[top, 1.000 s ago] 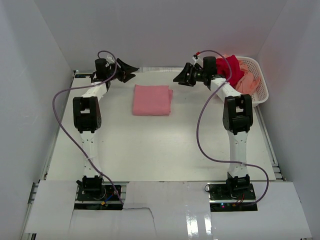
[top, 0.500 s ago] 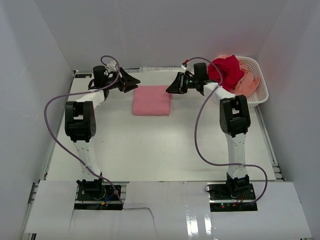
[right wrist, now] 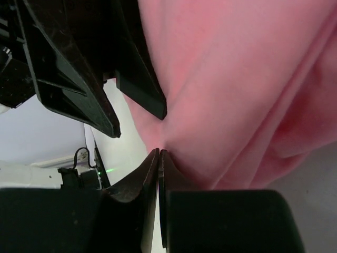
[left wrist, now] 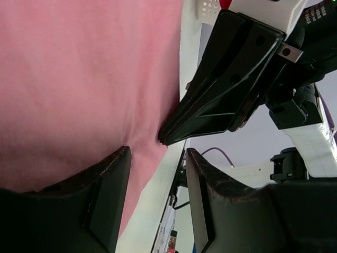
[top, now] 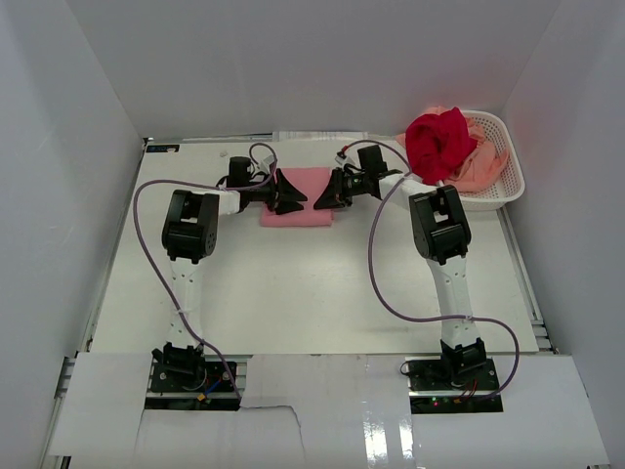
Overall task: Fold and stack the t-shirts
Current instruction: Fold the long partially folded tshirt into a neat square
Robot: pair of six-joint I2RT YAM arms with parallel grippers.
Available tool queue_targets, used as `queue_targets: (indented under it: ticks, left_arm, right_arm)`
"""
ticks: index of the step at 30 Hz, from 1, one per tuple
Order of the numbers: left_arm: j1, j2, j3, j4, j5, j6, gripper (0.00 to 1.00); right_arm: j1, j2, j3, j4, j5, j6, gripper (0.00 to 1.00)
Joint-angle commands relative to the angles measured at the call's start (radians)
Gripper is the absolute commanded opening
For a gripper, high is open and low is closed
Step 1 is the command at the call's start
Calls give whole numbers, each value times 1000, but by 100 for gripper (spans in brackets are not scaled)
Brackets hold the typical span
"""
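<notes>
Pink t-shirt (top: 298, 217) is lying folded on the table (top: 293, 283); right gripper (right wrist: 158, 152) is pinching its edge, left gripper (left wrist: 156, 154) is gaping beside it.

No legible text, faint white print on black wrist housing (left wrist: 318, 16) — unreadable

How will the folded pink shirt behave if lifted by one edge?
Likely floppy: the pink shirt puckers into soft creases where the right tool pinches it. Lifted by one edge, its folded layers would probably sag open. It looks thin, so probably light.
</notes>
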Motion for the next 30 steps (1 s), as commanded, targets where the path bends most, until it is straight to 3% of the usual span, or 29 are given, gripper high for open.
queue_targets:
  ticks: [1,4,8,16,21,25,26,30]
  left_arm:
    - [-9,-24,28,17,45,4,57]
    - [-12,-29,8,17,42,9,57]
    - [-12,-30,-6,12,47,1,56]
    - [-12,-67,0,-125,-3,70,55]
    - [20,-205,63,-176,-4,29,55]
    - [75,-271,259,-594,-132,211,63]
    - [88,-271,293,-650,-157,249,67]
    - [137,-216,370,-842,-269,400,68]
  right_arm:
    - [1,6,-27,-73,-12,-29,8]
    - [1,24,1,-270,86,-101,8]
    - [-1,55,27,-360,160,-155,8]
    - [-1,24,41,-358,202,-164,8]
    - [-1,-36,47,-349,194,-172,8]
    - [2,-59,48,-346,177,-175,8]
    - [1,-62,47,-346,174,-176,8]
    - [1,-65,39,-346,175,-173,8]
